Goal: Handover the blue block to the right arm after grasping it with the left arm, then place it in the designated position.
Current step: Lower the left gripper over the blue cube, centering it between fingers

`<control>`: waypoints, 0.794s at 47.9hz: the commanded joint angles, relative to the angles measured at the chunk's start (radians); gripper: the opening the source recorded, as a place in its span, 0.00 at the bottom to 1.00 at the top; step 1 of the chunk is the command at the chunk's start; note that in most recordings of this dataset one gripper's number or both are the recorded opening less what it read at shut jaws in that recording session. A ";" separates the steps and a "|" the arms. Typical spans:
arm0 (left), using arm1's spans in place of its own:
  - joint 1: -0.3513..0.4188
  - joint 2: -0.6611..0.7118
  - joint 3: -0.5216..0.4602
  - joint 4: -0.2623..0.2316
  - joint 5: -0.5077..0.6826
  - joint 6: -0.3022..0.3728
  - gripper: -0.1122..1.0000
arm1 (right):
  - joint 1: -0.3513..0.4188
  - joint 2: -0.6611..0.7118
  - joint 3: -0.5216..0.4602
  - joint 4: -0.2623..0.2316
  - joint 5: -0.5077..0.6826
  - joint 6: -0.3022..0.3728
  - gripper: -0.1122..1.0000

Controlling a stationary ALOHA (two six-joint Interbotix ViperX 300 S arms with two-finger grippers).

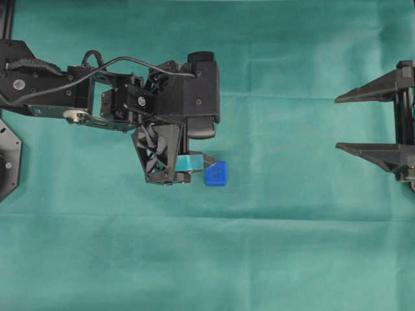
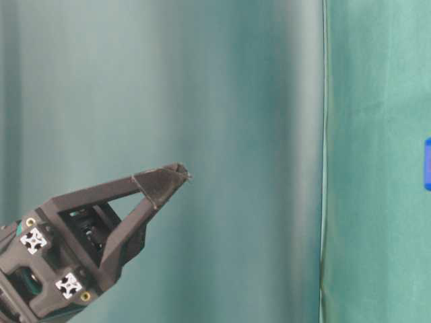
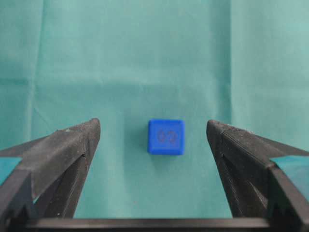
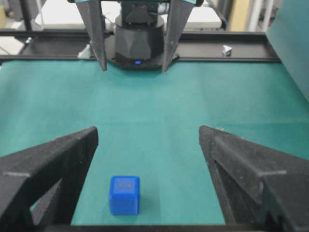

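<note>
A robotics lab bench set up for two-arm manipulation trials.

A green cloth (image 1: 272, 246) covers the whole tabletop, with the black left arm (image 1: 130, 97) mounted at 9 o'clock in the overhead view and the right arm (image 1: 389, 123) facing it from 3 o'clock. A green backdrop (image 2: 202, 101) hangs behind the table. In the right wrist view, a black metal frame rail (image 4: 231, 48) runs along the far table edge at 12 o'clock, with pale benches and equipment blurred beyond it.
</note>
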 commanded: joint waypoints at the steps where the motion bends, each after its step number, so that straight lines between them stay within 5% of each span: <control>1: -0.002 -0.011 0.006 0.003 -0.031 0.000 0.99 | -0.002 0.005 -0.029 -0.002 -0.003 -0.002 0.94; 21: -0.002 -0.002 0.146 0.003 -0.219 -0.023 0.99 | -0.002 0.011 -0.028 -0.002 -0.003 0.000 0.94; 38: -0.005 0.144 0.156 0.002 -0.267 -0.025 0.99 | -0.002 0.026 -0.028 0.000 -0.003 0.000 0.94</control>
